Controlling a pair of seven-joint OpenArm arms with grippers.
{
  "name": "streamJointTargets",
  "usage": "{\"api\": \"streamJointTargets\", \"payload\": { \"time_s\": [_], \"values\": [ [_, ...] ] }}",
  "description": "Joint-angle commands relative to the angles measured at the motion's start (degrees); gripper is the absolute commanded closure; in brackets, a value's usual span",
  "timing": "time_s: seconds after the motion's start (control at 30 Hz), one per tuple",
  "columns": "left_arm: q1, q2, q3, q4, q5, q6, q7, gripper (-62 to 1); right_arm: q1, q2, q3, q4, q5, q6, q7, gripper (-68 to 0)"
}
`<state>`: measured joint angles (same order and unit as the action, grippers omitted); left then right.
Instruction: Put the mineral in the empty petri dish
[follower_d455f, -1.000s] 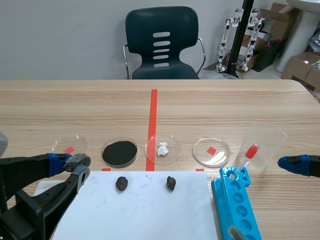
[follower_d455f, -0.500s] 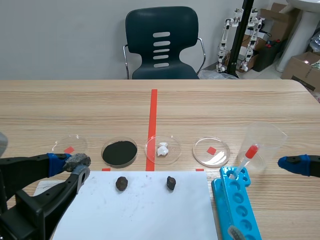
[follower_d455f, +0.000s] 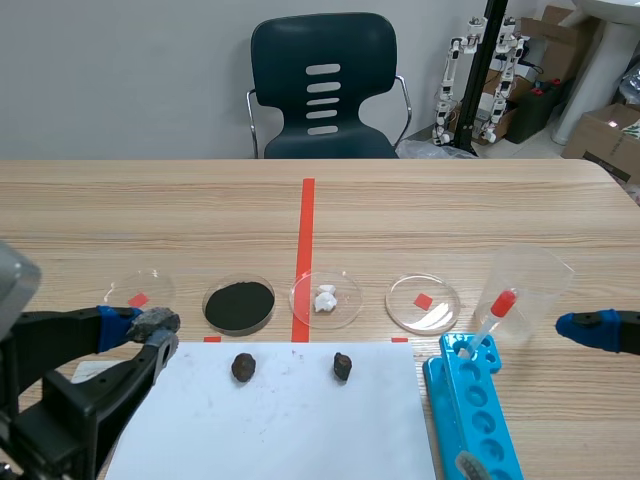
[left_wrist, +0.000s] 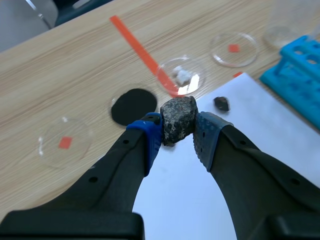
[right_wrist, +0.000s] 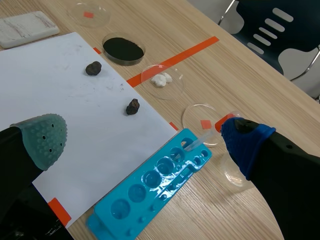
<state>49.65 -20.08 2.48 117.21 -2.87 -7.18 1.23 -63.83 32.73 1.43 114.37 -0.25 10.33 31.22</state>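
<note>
Mineral (left_wrist: 178, 119), rough and grey-speckled, tight between dotted blue pads (left_wrist: 151, 141) of left gripper (left_wrist: 178, 134); right gripper (right_wrist: 144, 137) wide apart

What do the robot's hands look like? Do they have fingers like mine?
Not quite like yours. Each hand is a gripper with only two thick black fingers. The left gripper has soft blue dotted pads at its tips. The right gripper has one grey-green pad with little holes and one bumpy blue pad.
</note>
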Motion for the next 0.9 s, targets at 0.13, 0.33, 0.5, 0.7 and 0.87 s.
{"api": "streamJointTargets", "payload": {
  "time_s": [0.13, 0.33, 0.5, 0.7, 0.87],
  "values": [
    [-6.78, 3.10, 0.07, 0.44, -0.52, 0.17, 7.89, -14.3, 0.17, 0.26, 0.50, 0.55, 0.44, -0.04, 0.70, -65.5],
    [-14.99, 4.57, 0.07, -4.24, -4.02, 2.69, 14.56, -14.3, 0.17, 0.26, 0.50, 0.55, 0.44, -0.04, 0.70, -65.5],
    [-22.64, 5.81, 0.04, -12.11, -7.26, 7.76, 19.67, -14.3, 0.17, 0.26, 0.50, 0.55, 0.44, -0.04, 0.70, -65.5],
    [-33.20, 7.54, -0.17, -21.64, -8.52, 17.79, 26.14, -14.3, 0.17, 0.26, 0.50, 0.55, 0.44, -0.04, 0.70, -65.5],
    [-41.75, 8.72, -0.26, -30.97, -9.03, 19.61, 27.10, -14.3, 0.17, 0.26, 0.50, 0.55, 0.44, -0.04, 0.70, -65.5]
  ]
}}
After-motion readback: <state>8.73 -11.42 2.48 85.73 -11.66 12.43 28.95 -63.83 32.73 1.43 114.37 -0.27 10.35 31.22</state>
